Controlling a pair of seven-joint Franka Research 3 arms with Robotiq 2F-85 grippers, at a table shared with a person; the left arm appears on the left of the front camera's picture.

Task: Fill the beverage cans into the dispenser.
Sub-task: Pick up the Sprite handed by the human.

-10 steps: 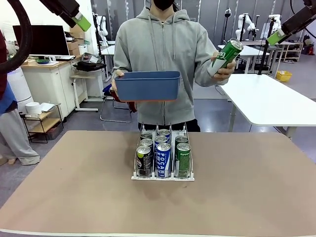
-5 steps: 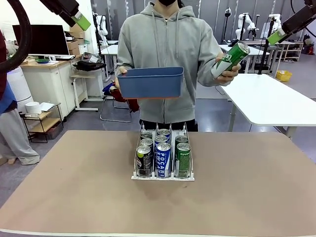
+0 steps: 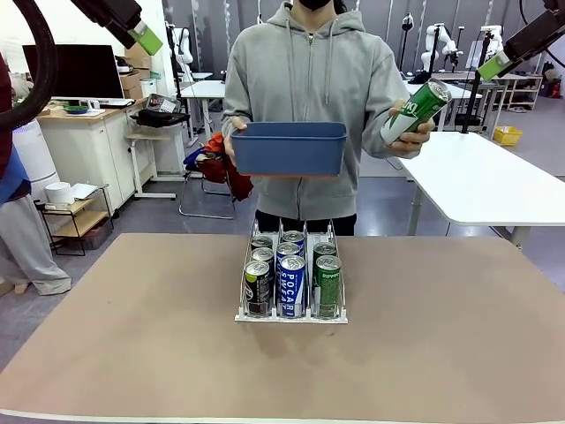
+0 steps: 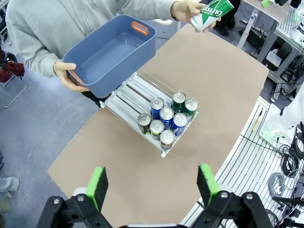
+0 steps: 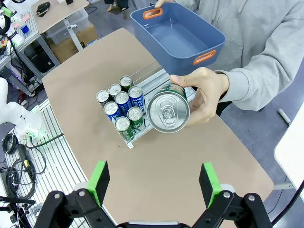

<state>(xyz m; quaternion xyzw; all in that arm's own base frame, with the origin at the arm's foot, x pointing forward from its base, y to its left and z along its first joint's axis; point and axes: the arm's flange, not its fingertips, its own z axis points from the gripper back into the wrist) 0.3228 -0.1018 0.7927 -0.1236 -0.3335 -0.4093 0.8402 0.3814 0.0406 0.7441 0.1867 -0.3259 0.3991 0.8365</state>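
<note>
Surrounding dispenser (image 3: 291, 318) — broad tabletop (image 3: 441, 344), edges well off

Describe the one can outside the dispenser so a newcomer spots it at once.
Start at the person in the grey hoodie across the table, holding a blue bin in one hand. Their other hand holds up a green can, tilted. The other cans stand in the dispenser on the table.

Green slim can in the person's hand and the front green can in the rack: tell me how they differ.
The hand-held green can is tilted, up in the air, gripped by the person's hand. The front green can stands upright in the right lane of the clear-and-white wire-divided dispenser, with nothing gripping it. Both are slim and green with silver tops.
</note>
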